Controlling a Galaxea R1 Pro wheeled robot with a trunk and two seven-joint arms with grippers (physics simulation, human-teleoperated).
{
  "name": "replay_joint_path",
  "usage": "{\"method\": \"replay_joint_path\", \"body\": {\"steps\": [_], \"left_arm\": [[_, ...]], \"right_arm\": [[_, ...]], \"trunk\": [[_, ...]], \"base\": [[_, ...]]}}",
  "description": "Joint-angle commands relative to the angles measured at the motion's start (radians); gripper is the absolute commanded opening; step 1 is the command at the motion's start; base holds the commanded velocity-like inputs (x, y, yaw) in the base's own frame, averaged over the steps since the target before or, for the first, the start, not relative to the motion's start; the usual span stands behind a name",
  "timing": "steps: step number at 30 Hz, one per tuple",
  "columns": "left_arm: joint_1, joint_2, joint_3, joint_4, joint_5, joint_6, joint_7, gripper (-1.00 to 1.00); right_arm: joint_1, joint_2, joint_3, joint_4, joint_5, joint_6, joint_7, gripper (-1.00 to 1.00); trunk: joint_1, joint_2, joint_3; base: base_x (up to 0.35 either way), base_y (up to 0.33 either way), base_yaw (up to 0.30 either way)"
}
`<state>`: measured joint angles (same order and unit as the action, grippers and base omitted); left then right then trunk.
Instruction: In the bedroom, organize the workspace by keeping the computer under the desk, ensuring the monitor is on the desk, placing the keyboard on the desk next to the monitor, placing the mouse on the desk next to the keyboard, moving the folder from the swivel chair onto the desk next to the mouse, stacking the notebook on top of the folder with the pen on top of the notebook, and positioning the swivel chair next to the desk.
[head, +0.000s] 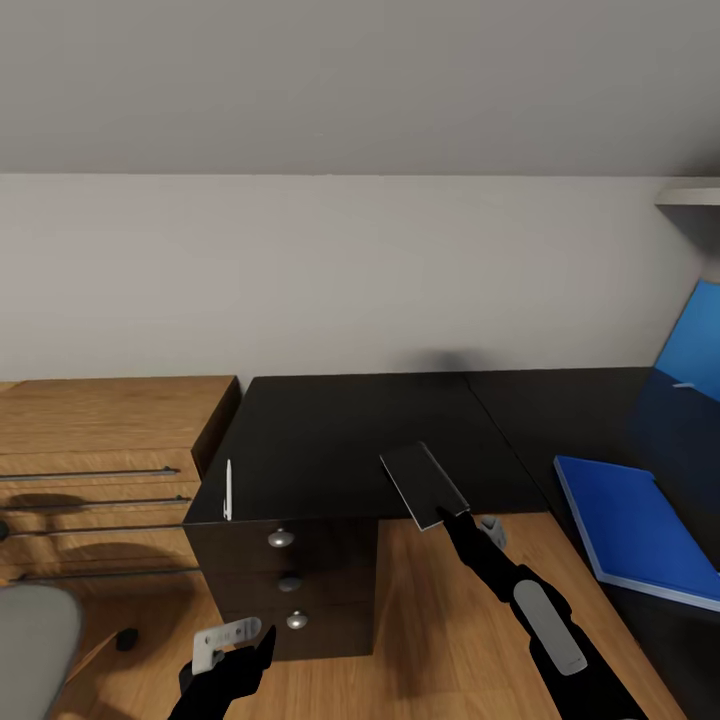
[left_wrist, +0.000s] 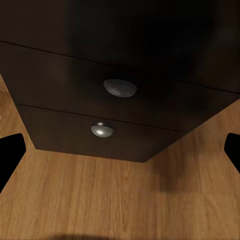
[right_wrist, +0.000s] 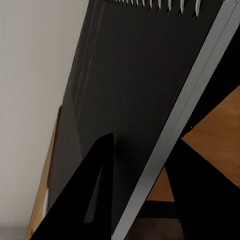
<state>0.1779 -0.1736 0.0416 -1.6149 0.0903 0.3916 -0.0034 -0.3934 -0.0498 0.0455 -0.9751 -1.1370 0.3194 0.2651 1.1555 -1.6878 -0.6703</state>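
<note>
Two grippers: our right gripper (head: 447, 516) clamps the notebook (head: 423, 485) (no legible writing) over the table (head: 350, 440); left gripper (head: 235, 650) spread apart.

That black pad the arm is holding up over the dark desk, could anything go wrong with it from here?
Possibly. The right gripper pinches the notebook only at one corner, tilted above the desk, so it might slip or swing. The blue folder it should land on lies off to the side, so it could miss. The pen sits near the desk's front edge and could be knocked off.
</note>
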Motion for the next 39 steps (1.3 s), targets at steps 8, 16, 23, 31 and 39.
{"method": "replay_joint_path", "body": {"steps": [8, 16, 23, 31, 39], "left_arm": [[0.0, -0.001, 0.001, -0.001, 0.009, 0.006, 0.0, 1.0], [0.0, -0.001, 0.003, -0.001, 0.009, 0.006, 0.0, 1.0], [0.0, -0.001, 0.003, -0.001, 0.009, 0.006, 0.001, 1.0], [0.0, -0.001, 0.002, -0.001, 0.009, 0.006, 0.003, 1.0], [0.0, -0.001, 0.002, 0.001, 0.009, 0.005, 0.005, 1.0]], "right_arm": [[-0.001, -0.001, 0.001, -0.001, -0.012, 0.0, 0.0, -1.0], [-0.001, -0.001, 0.001, -0.002, -0.012, -0.002, 0.0, -1.0], [-0.001, -0.001, -0.001, -0.002, -0.012, -0.002, 0.001, -1.0], [-0.001, -0.002, -0.01, -0.005, -0.012, -0.002, 0.002, -1.0], [-0.001, -0.015, -0.012, -0.018, -0.012, -0.002, 0.017, -1.0]], "trunk": [[-0.031, 0.056, 0.025], [-0.061, 0.112, 0.05], [-0.088, 0.161, 0.072], [-0.119, 0.217, 0.097], [-0.15, 0.273, 0.122]], "base": [[0.0, 0.0, 0.0], [0.0, 0.0, 0.0], [0.0, 0.0, 0.0], [0.0, 0.0, 0.0], [0.0, 0.0, 0.0]]}}
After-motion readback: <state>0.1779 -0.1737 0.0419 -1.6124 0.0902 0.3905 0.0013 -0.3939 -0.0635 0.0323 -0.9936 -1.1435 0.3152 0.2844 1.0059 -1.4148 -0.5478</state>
